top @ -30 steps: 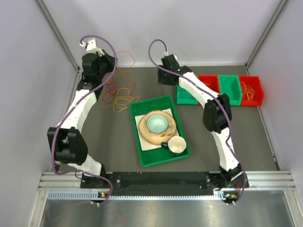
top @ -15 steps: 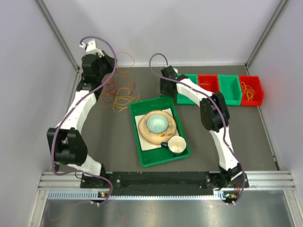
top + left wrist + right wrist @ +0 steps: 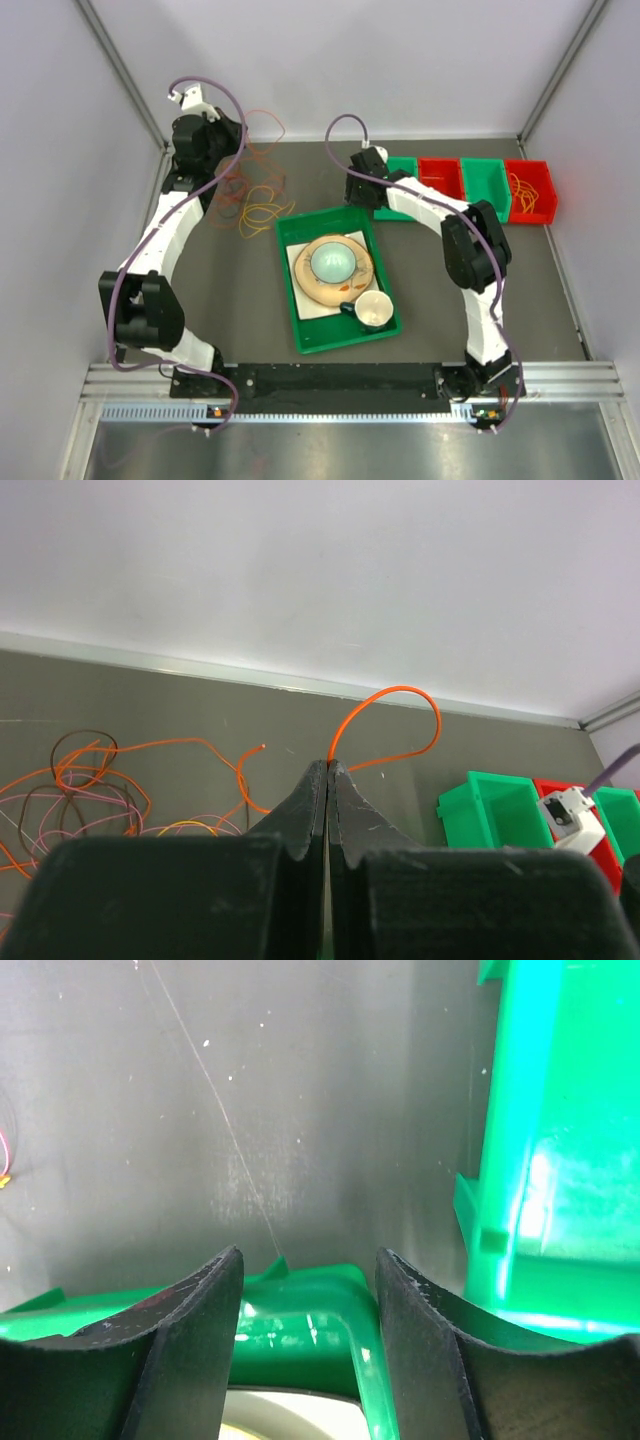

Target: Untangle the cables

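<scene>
A tangle of thin cables (image 3: 252,195), orange, yellow, brown and pink, lies on the dark table at the back left. It also shows in the left wrist view (image 3: 90,785). My left gripper (image 3: 329,764) is shut on an orange cable (image 3: 400,720), which loops up past its tips. In the top view the left gripper (image 3: 232,150) is over the back of the tangle. My right gripper (image 3: 308,1260) is open and empty, above the far right corner of the green tray (image 3: 320,1310). It sits right of the tangle in the top view (image 3: 362,195).
The green tray (image 3: 300,330) in the middle holds a plate, a bowl and a cup. A row of green and red bins (image 3: 480,190) stands at the back right; the far right one holds orange cable. Walls close the back and sides.
My right arm has swung right and nearer, from the table's back middle to the tray's far right corner. The left arm and tangle have hardly moved.
</scene>
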